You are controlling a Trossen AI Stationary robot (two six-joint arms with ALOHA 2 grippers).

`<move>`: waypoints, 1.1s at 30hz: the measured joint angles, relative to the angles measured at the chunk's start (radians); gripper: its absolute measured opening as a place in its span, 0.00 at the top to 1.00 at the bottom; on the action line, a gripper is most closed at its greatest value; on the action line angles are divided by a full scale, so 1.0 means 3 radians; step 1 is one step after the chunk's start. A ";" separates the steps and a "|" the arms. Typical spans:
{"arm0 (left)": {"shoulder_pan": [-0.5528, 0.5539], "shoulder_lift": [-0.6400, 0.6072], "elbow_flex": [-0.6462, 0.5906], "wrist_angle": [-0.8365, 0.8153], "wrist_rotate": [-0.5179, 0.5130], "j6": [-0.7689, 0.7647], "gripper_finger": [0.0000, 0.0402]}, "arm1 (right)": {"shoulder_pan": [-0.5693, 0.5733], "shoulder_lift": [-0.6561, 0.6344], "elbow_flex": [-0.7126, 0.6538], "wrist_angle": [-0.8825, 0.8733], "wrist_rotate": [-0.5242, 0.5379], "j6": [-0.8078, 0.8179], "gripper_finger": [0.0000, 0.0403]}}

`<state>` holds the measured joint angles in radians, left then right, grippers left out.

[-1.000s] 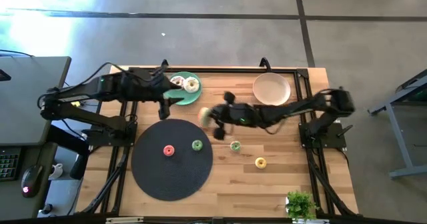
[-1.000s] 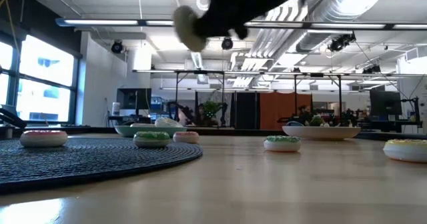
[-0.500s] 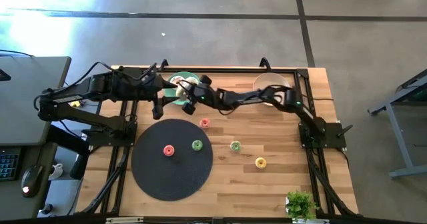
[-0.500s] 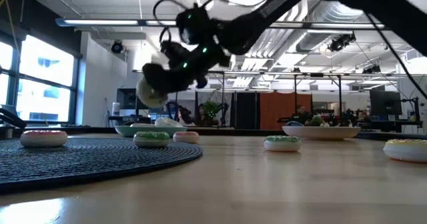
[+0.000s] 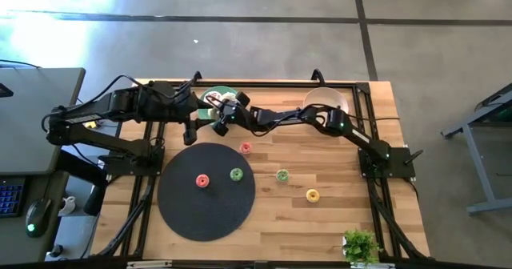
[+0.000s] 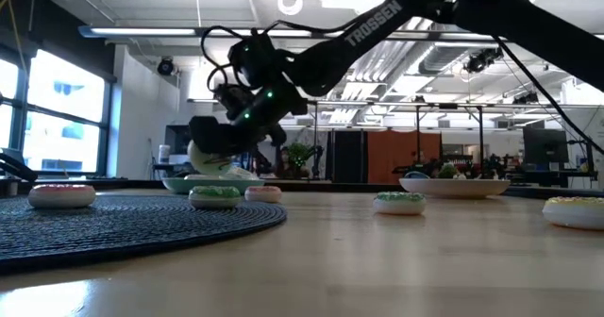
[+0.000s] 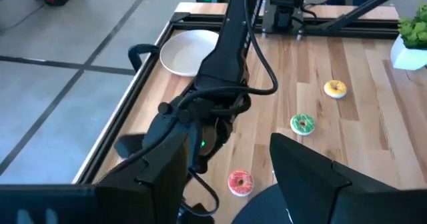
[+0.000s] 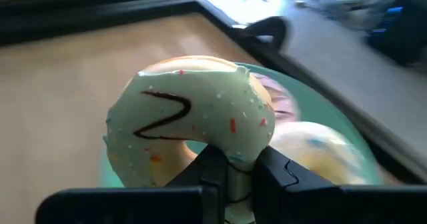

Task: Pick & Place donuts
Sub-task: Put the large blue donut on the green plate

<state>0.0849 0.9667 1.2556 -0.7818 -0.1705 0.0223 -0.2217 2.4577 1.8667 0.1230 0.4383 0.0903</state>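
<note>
**Table layout**

My right gripper holds a frosted donut over the far-left plate, where two more donuts lie. My left gripper hangs beside it. Two small donuts sit on the round mat; three others lie right of it.

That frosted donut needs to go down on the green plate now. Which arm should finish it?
Right. The right gripper is shut on the pale green frosted donut and hangs over the green plate, where other donuts lie. The left gripper holds nothing, beside the plate.
</note>
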 joint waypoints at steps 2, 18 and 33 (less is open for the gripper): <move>0.0000 0.0002 0.0000 0.0000 0.0001 -0.0001 0.48 | -0.0015 0.0000 -0.0006 -0.0019 0.0217 -0.0007 0.90; 0.0000 0.0002 0.0000 -0.0024 0.0008 -0.0004 0.48 | -0.0138 0.0000 -0.0006 -0.0018 -0.0448 0.0222 0.72; 0.0000 0.0003 0.0000 -0.0030 0.0153 -0.0013 0.48 | -0.0037 -0.0071 -0.0009 -0.0246 -0.0148 -0.0187 0.58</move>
<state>0.0849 0.9675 1.2556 -0.7908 -0.1245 0.0185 -0.2329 2.4363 1.8641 0.0491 0.3940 0.0343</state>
